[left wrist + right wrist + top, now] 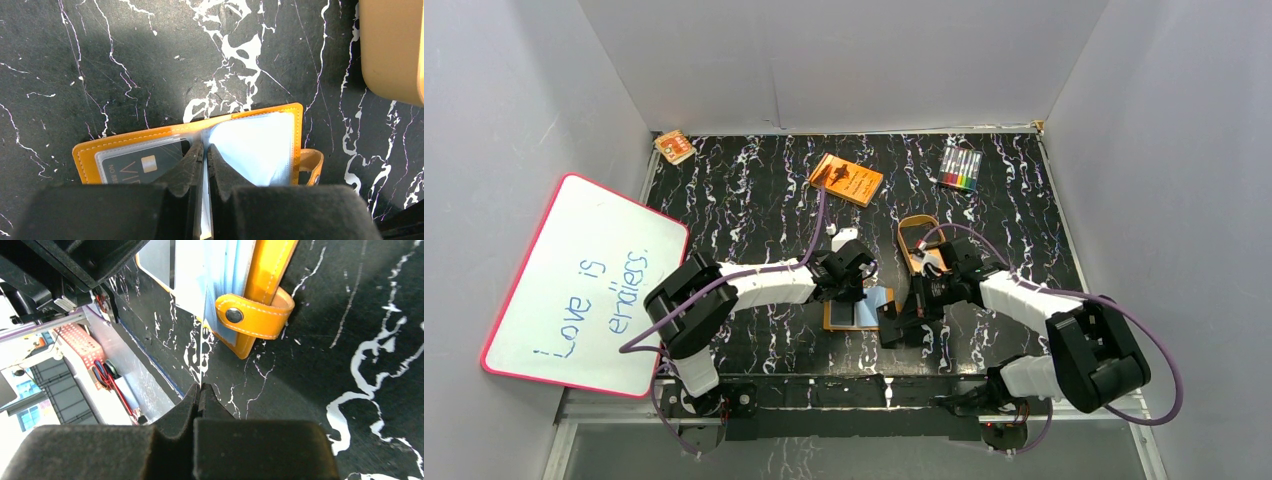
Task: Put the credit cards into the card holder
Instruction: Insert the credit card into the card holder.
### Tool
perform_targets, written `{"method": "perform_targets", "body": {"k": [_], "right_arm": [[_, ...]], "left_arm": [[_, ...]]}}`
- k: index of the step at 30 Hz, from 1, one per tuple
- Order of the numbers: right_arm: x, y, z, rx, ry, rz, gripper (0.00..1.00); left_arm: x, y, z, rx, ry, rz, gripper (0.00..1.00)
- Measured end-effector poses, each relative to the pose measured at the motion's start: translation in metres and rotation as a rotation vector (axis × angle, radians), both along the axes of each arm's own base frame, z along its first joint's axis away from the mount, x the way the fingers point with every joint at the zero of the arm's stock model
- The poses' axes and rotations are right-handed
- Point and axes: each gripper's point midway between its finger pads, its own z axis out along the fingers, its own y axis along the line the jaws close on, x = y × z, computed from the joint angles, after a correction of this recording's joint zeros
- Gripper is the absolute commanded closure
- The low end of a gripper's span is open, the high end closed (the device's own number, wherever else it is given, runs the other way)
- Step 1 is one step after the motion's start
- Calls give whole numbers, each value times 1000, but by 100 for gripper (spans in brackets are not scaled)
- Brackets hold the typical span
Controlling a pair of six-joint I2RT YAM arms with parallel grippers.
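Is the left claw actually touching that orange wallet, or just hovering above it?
Touching. The left wrist view shows the left gripper with its jaws closed on a pale inner pocket sheet of the card holder, and the sheet runs between them.

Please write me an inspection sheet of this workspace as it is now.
Surface: black marbled table top.
Job's things: card holder lies open; one credit card in a clear pocket; second card held edge-on near the snap tab.
Clutter: orange book, marker pack, tan tray, small orange item, whiteboard.
Grippers: left gripper shut on a pocket leaf of the holder; right gripper shut on the second card.
Cables: purple cable looping along each arm.
Surroundings: pale walls on three sides.
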Motion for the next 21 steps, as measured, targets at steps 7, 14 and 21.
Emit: {"method": "perform_targets", "body": {"k": [7,14,21], "right_arm": [[-3,9,-1,12,17,35,100],[3,14,-2,26,5,27,100],[3,17,-8,23,27,31,100]], "left_arm": [[-2,2,0,5,6,1,97],[-8,12,2,32,25,2,75],[-18,25,6,75,49,-2,57]]}}
